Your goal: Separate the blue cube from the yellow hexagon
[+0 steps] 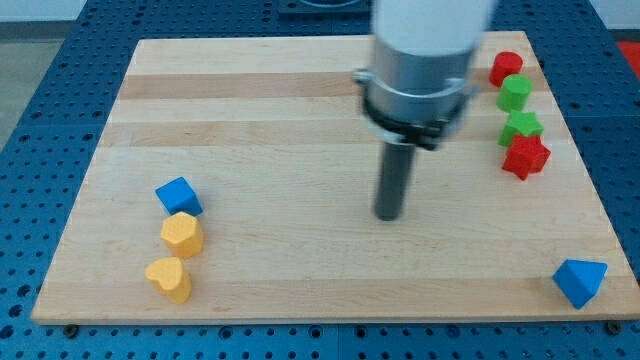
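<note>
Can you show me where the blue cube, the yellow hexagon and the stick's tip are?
blue cube [178, 194], camera view, its top face.
yellow hexagon [181, 233], camera view, its top face.
my tip [389, 216], camera view, the rod's very end.

On my feed: pale wooden board, lengthwise planks w/ visible grain bands, fills most of the view. Under it a blue perforated base, regular grid of small holes, showing at view's left, right and bottom edges. Strip of light grey floor or wall at view's top left. Lighting even, soft, no hard shadows.
</note>
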`<state>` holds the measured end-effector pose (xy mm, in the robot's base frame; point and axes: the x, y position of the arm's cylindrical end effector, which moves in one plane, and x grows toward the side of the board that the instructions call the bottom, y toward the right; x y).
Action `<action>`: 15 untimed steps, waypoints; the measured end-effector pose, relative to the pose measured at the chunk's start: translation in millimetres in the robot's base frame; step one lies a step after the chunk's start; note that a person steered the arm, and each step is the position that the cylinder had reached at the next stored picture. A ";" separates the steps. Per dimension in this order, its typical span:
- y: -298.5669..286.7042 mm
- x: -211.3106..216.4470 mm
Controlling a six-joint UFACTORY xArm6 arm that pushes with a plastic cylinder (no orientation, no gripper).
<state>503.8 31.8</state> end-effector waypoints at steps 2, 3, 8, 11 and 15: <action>-131.8 -32.1; -199.4 -60.8; -279.9 5.4; -156.4 -6.1; 69.3 -9.7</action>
<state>494.2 101.0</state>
